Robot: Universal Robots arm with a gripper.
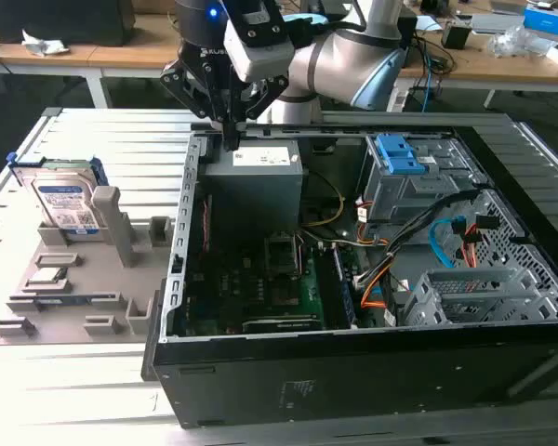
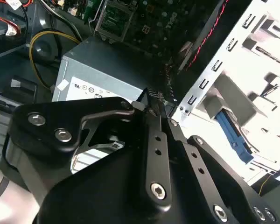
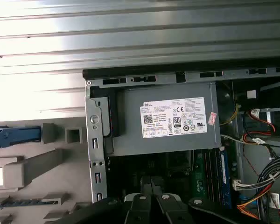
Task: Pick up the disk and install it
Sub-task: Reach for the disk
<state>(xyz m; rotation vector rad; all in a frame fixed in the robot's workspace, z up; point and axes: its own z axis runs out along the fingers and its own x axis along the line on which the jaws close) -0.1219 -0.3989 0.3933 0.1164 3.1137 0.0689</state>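
The disk (image 1: pixel 65 200) is a silver drive with a white-and-blue label and blue rails. It stands upright in a grey holder (image 1: pixel 112 223) at the exterior view's left, outside the open computer case (image 1: pixel 353 372). Its blue rail (image 3: pixel 14 135) shows in the first wrist view. My gripper (image 1: pixel 231 139) hangs well to the right of the disk, over the case's back corner and just above the grey power supply (image 1: pixel 251 172). The fingers are shut together with nothing between them, as both wrist views show (image 2: pixel 155 103) (image 3: pixel 151 183).
A grey drive cage with blue latches (image 1: pixel 400 153) sits at the case's far right, with cables and a second cage (image 1: pixel 474 297) nearer the front. The green motherboard (image 1: pixel 260 288) lies below the power supply. A small silver chip (image 1: pixel 48 276) rests on the grey fixture.
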